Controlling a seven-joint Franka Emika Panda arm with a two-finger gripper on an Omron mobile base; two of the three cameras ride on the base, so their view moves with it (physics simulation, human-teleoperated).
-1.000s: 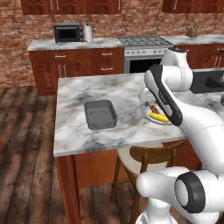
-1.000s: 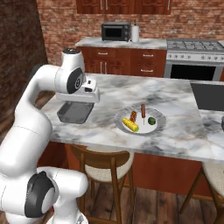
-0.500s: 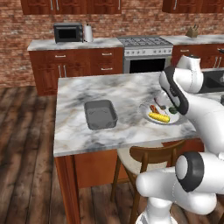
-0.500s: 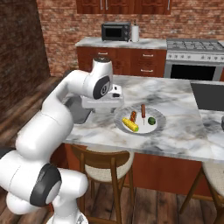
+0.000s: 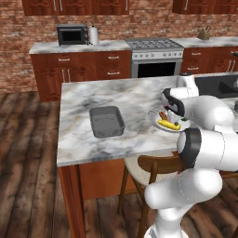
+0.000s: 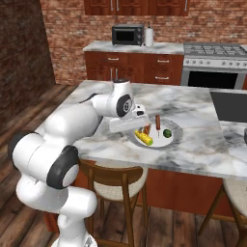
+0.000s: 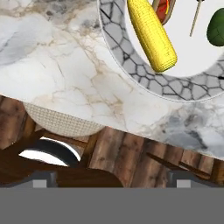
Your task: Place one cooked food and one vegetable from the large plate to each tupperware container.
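The large plate (image 6: 170, 140) with its grey patterned rim (image 7: 131, 65) lies on the marble island's right part. On it are a yellow corn cob (image 7: 153, 35), a small green ball (image 6: 167, 132) and the thin reddish-brown cooked food stick (image 6: 157, 121), whose end shows in the hand view (image 7: 195, 17). My gripper (image 6: 132, 128) hovers over the plate's near left rim and the counter's front edge, open with nothing between its fingertips (image 7: 43, 179). One dark grey tupperware container (image 5: 107, 122) sits empty, left of the plate. In the right base view my arm hides it.
A second reddish piece (image 7: 162, 8) lies beside the corn. A black sink basin (image 6: 231, 106) is set into the island to the right. Wooden stools (image 6: 113, 176) stand under the counter's front edge. A stove and a microwave are along the back wall.
The arm has moved to the plate's near left rim. The hand has come lower. Nothing on the plate has moved.
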